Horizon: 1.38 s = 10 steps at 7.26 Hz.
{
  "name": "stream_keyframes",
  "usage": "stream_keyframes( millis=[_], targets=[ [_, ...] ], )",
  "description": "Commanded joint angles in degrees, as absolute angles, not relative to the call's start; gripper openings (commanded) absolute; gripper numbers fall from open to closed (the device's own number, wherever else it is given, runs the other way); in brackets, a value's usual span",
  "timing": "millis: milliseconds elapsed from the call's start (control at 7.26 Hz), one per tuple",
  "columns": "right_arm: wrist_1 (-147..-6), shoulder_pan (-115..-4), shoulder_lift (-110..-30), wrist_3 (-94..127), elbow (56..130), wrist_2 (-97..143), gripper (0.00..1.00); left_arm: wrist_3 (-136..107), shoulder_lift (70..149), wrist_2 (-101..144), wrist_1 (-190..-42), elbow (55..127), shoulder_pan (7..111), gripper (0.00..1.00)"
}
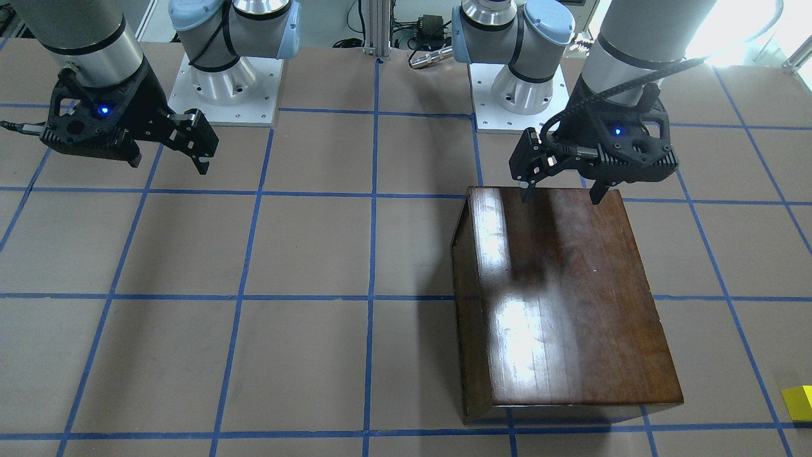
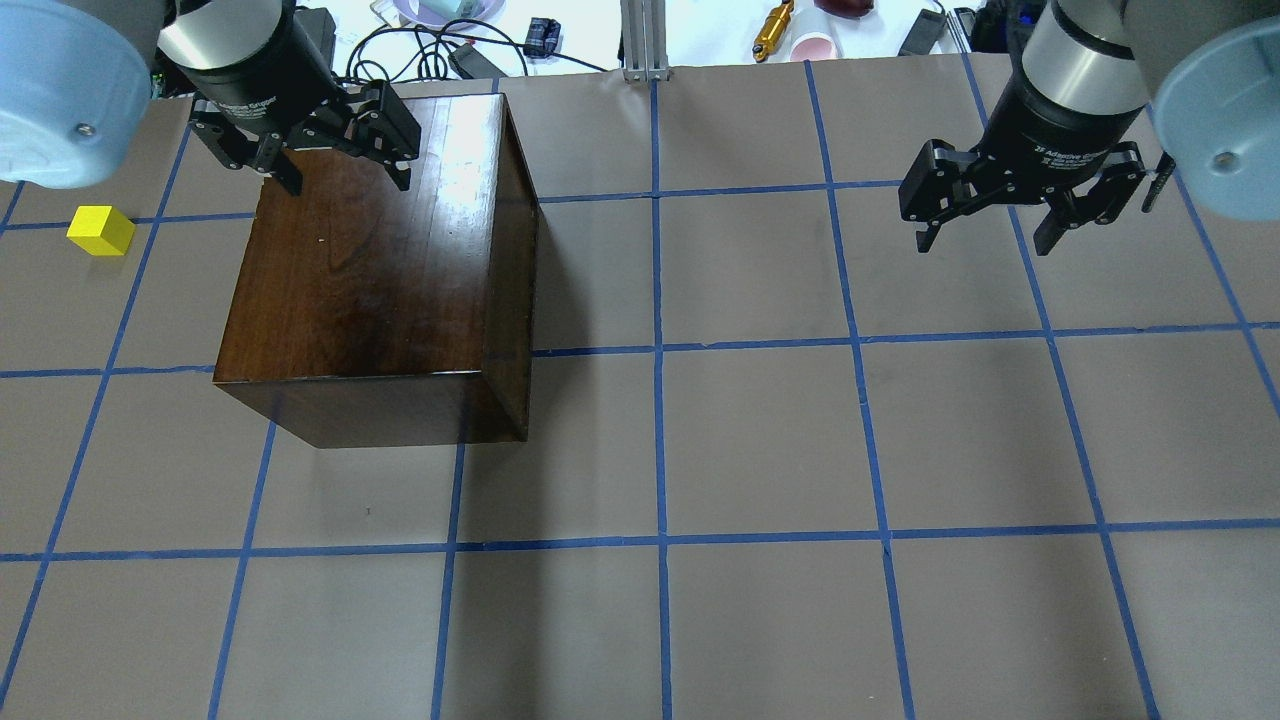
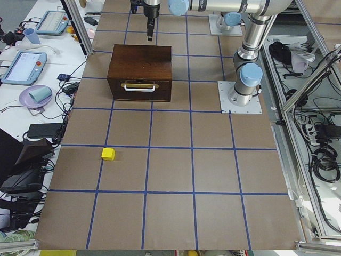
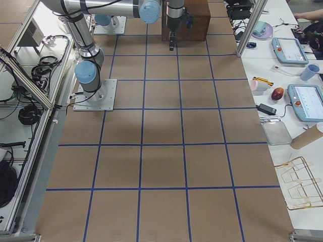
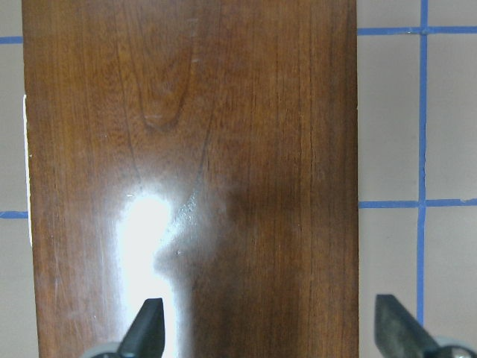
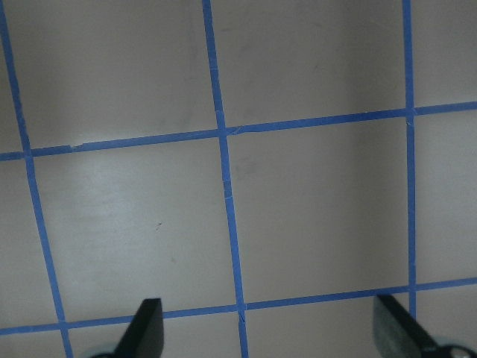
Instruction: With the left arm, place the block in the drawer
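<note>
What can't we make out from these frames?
Drawer interior: the drawer is shut, so it is hidden in every view.
Drawer front: only exterior left shows it, and small; elsewhere the box itself hides it.
Block: cut off by the front-facing view's right edge.

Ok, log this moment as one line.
left hand: open, above box top | right hand: open, above table | block: on table, apart from box, not grasped | drawer: shut
</note>
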<state>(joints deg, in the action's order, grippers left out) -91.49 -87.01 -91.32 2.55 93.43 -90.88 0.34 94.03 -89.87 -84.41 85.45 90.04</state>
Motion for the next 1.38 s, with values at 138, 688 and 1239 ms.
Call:
stream_keyframes(
  millis=[138,688,1239],
  targets=[
    [-91.5,-87.0,-91.3,2.5,93.4,-90.9,1.00,0.4,95.1,-88.9,-84.8,84.4,89.7,1.00],
    [-91.5,-87.0,-91.3,2.5,93.4,-90.9,1.00,12.4,98.0,-87.7,-86.0,83.7,77.9,1.00],
    [-91.5,-87.0,-91.3,2.5,93.4,-91.0,1.00,27.5,101.9,-84.5,-86.3,82.9,64.7,1.00]
  ],
)
